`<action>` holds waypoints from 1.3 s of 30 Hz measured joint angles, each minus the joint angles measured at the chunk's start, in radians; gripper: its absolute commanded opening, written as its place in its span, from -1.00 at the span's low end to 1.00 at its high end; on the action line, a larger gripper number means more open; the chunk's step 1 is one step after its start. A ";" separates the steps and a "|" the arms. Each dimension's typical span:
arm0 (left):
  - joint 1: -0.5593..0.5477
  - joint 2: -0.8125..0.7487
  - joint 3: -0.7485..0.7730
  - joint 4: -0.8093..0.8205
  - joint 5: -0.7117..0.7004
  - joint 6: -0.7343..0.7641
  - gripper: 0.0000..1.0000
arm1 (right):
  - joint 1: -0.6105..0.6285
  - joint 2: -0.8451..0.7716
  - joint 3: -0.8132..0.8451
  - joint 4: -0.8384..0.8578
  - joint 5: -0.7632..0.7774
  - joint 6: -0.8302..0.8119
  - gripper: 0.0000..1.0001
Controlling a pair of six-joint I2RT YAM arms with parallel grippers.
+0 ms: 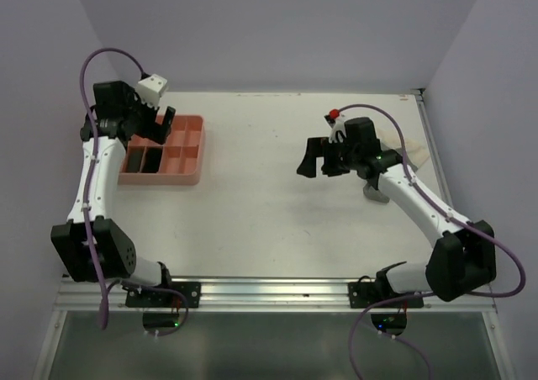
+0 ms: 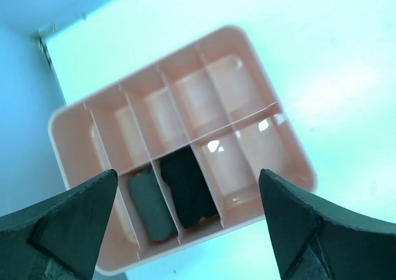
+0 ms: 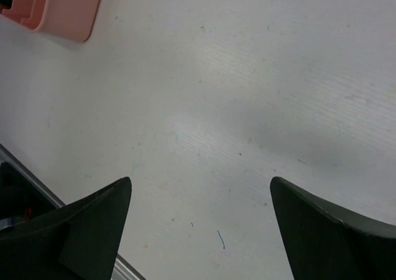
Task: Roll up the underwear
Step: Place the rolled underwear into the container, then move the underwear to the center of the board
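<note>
Underwear (image 2: 187, 190), compact black and grey rolls, in glossy pink tray (image 2: 68, 145)

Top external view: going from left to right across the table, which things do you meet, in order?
Pink tray → right gripper → grey cloth piece → cream underwear.

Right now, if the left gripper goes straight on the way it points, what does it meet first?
Probably the black roll in the pink tray, centred between the left gripper's open jaws; the grey roll lies one compartment over. Depth is unclear, so a divider could come first.
</note>
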 measured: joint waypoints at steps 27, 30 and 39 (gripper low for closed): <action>-0.480 0.368 -0.089 0.125 0.027 0.023 0.47 | -0.163 0.526 0.401 -0.298 0.650 -0.063 0.69; -0.475 0.445 -0.003 0.126 -0.028 -0.014 0.47 | -0.185 0.566 0.470 -0.322 0.653 -0.066 0.60; -0.348 0.565 0.138 0.136 -0.053 -0.049 0.45 | -0.190 0.661 0.507 -0.433 0.654 -0.032 0.65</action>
